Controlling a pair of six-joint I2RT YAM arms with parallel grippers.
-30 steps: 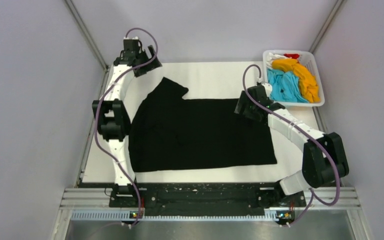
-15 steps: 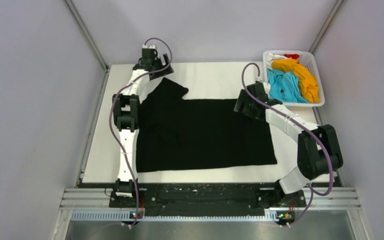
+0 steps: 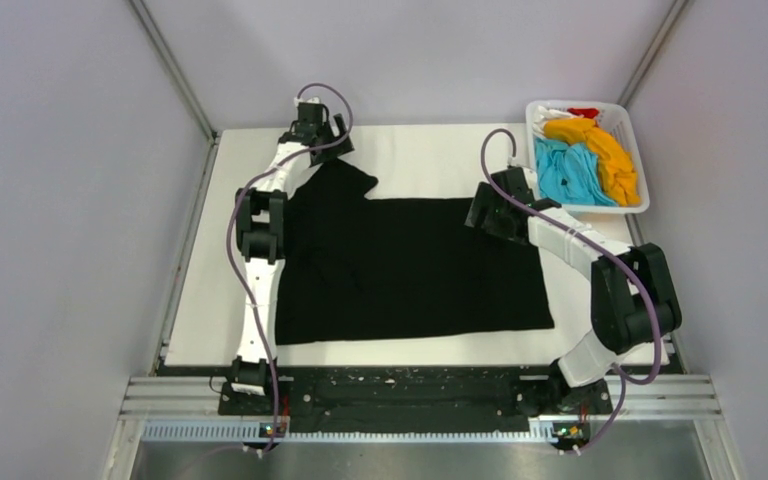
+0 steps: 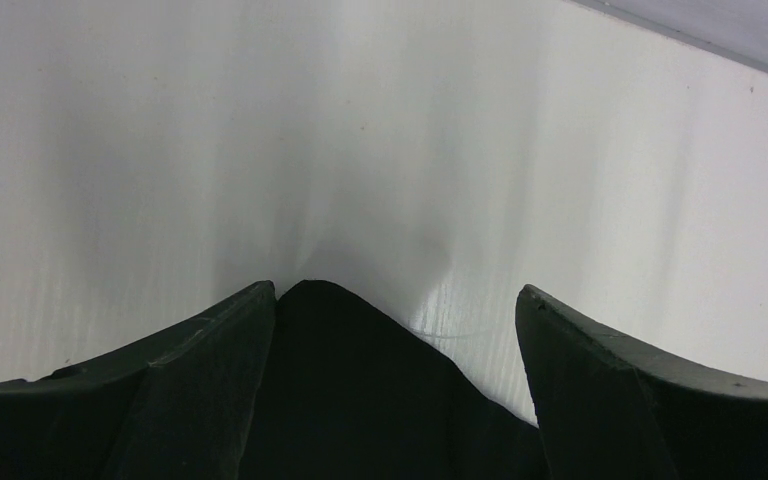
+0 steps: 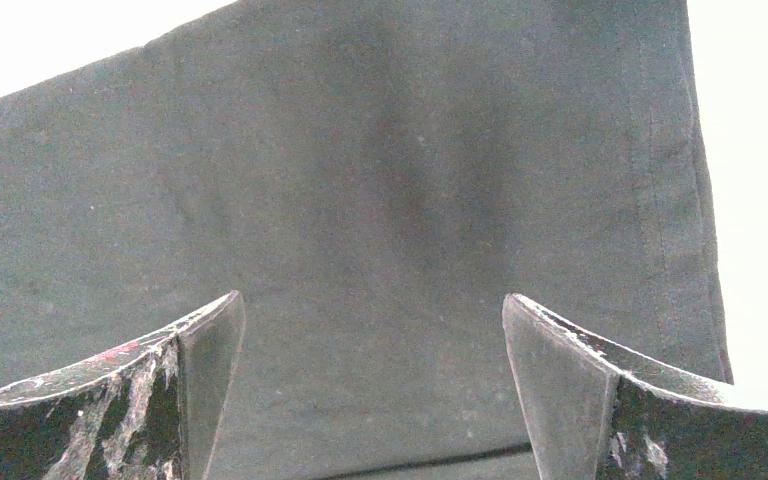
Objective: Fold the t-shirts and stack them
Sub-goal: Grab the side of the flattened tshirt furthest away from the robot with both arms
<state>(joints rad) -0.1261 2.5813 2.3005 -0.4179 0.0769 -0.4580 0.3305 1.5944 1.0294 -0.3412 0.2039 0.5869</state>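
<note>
A large black t-shirt (image 3: 410, 270) lies spread flat on the white table. My left gripper (image 3: 327, 150) is at its far left sleeve, open. In the left wrist view the sleeve's pointed tip (image 4: 360, 380) lies between the open fingers (image 4: 210, 350) of the gripper (image 4: 395, 293), touching the left one. My right gripper (image 3: 482, 212) is open over the shirt's far right corner. In the right wrist view it (image 5: 372, 298) straddles flat cloth (image 5: 380, 180), with the hem (image 5: 705, 200) at the right. The orange (image 3: 608, 152), sky-blue (image 3: 568, 175), white (image 3: 554, 113) and red (image 3: 586, 112) shirts lie bunched in the basket.
The white plastic basket (image 3: 608, 208) stands at the table's far right corner, close behind the right arm. Grey walls close in the table on the left, back and right. A black rail (image 3: 400, 385) with the arm bases runs along the near edge.
My left arm has swung right from the far left corner and its gripper is now at the black shirt's sleeve tip. The right gripper has barely moved; its elbow has shifted left.
</note>
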